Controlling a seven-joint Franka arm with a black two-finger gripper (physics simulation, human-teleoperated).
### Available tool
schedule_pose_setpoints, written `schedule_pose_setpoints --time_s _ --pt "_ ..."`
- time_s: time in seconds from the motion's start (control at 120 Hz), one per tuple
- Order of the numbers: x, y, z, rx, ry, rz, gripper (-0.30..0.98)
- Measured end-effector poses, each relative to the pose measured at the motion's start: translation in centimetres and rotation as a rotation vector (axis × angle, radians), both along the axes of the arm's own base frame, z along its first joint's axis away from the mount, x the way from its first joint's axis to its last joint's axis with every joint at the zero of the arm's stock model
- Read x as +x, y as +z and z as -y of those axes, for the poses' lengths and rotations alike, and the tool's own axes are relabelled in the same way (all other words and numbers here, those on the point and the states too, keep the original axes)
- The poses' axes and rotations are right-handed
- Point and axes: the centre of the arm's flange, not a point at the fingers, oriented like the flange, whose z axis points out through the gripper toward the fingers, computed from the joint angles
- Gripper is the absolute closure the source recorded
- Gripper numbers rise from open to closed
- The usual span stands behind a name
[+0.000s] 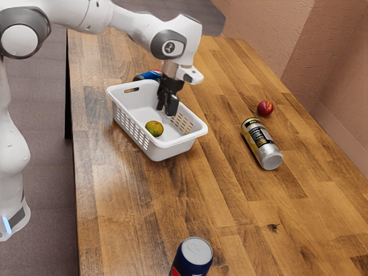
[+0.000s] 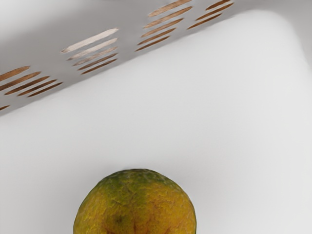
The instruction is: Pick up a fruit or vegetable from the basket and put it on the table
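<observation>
basket (image 1: 164, 152): white, rows of slots pattern it. basket fruit (image 2: 135, 204): mottled green and orange-yellow. table fruit (image 1: 265, 108): deep red. table (image 1: 230, 207): brown, a patchwork of pale and dark strips. lying can (image 1: 261, 142): silver, yellow and black. upright can (image 1: 193, 262): dark blue and red, silver-topped. gripper (image 1: 166, 111): black. arm (image 1: 133, 24): white, grey at the joints.

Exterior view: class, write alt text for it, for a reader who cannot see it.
A robot arm hangs its black gripper over a white basket holding one green-and-orange fruit, on a wooden table. To the exterior view's right, a can lies near a small red fruit; a dark blue can stands at the lower edge.
</observation>
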Motion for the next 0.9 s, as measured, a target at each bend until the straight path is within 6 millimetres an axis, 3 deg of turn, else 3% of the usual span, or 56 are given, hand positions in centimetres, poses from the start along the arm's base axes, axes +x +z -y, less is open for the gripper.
schedule_pose_setpoints --time_s 0.458,0.9 --pt "-1.0 -3.5 -0.6 -0.002 0.047 -0.020 0.00" --pt "-1.6 -5.4 -0.5 0.001 0.066 -0.030 0.01"
